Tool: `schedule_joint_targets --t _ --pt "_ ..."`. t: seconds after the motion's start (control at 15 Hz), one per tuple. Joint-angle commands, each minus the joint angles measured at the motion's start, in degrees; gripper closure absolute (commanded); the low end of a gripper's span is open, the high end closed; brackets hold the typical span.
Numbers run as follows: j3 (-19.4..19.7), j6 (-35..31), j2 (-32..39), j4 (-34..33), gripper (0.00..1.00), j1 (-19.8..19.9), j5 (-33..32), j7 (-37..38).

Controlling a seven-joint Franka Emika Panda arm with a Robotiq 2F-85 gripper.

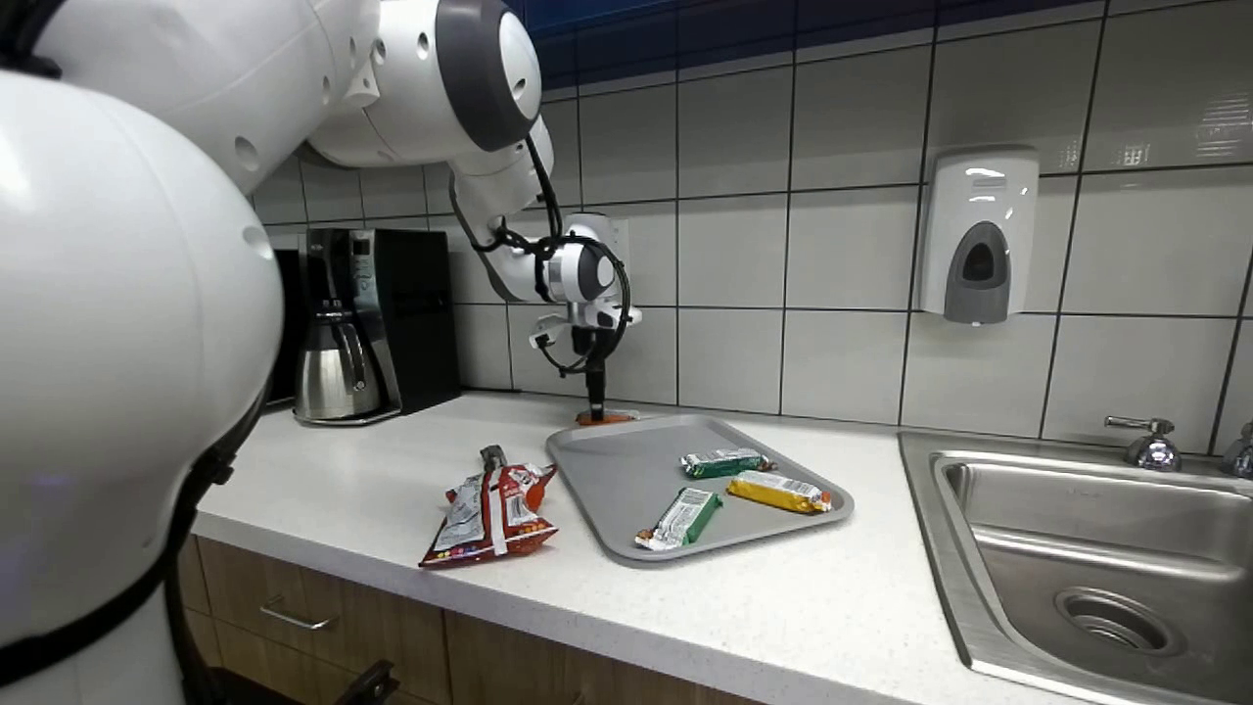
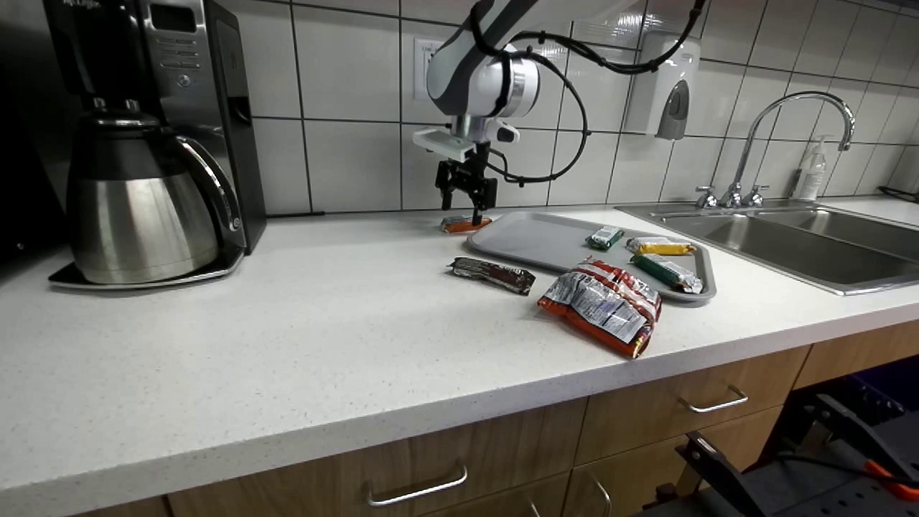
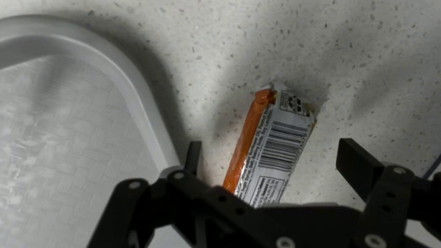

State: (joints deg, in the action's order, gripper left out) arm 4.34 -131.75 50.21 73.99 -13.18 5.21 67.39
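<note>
The hand (image 2: 462, 210) stands spread wide and grips nothing; in the wrist view its two fingers (image 3: 193, 158) straddle an orange-and-silver bar (image 3: 275, 144), though how high they stand above the tabletop (image 3: 224, 51) is hard to tell. This bar lies on the tabletop just beside the gray tray (image 3: 146, 110), apart from its rim, at the end opposite the two green bars (image 1: 682, 519) and the yellow bar (image 1: 778, 493) in the tray. Off another side of the tray lie a dark wrapped bar (image 2: 492, 275) and a red snack bag (image 2: 602, 305). The step here looks like taking hold of the orange-and-silver bar, and the tight spot is the strip between it and the tray: one finger sits there, close to the rim, so any lowering should be straight down, with no drift toward the tray. The bar runs at a slant to the fingers; a slight wrist turn would bring them flat against its long sides. A hold near mid-length should keep it from tipping, but its near end is hidden under the hand, so centring cannot be judged. Low, gentle closing would likely catch the firm body rather than loose wrapper, and a straight lift would spare the rim.
</note>
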Motion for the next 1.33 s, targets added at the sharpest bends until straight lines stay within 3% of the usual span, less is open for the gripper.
schedule_joint_targets --t 0.0,1.27 --pt "-0.4 3.3 2.5 -5.1 0.00 0.2 0.3 3.1" --pt "-0.3 7.9 5.5 -10.8 0.00 0.0 -0.4 11.4"
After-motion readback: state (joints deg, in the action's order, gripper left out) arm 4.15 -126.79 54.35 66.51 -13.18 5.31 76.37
